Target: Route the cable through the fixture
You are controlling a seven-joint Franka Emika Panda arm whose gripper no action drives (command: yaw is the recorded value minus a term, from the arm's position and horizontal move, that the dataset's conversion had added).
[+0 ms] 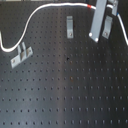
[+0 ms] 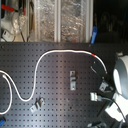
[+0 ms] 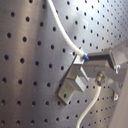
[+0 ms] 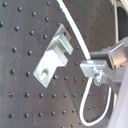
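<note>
The white cable (image 1: 31, 19) runs from the first exterior view's left edge, arcs up over the black board and reaches its red band (image 1: 89, 7) beside my gripper (image 1: 94, 34). In the second exterior view the red band (image 2: 94, 53) lies just before the cable drops to the gripper (image 2: 103, 86). Both wrist views show the cable (image 3: 66, 34) (image 4: 75, 32) meeting the fingertips, with the gripper (image 3: 92, 62) (image 4: 95, 67) shut on it. More cable hangs past the fingers. A grey metal fixture (image 3: 74, 84) (image 4: 52, 52) (image 1: 108, 27) stands right beside the gripper, apart from the cable.
Two more metal fixtures stand on the perforated board (image 1: 70, 90): one in the middle (image 1: 70, 26) (image 2: 73, 80) and one at the first exterior view's left (image 1: 21, 55) (image 2: 37, 104). Shelves with clutter (image 2: 60, 20) rise behind the board in the second exterior view.
</note>
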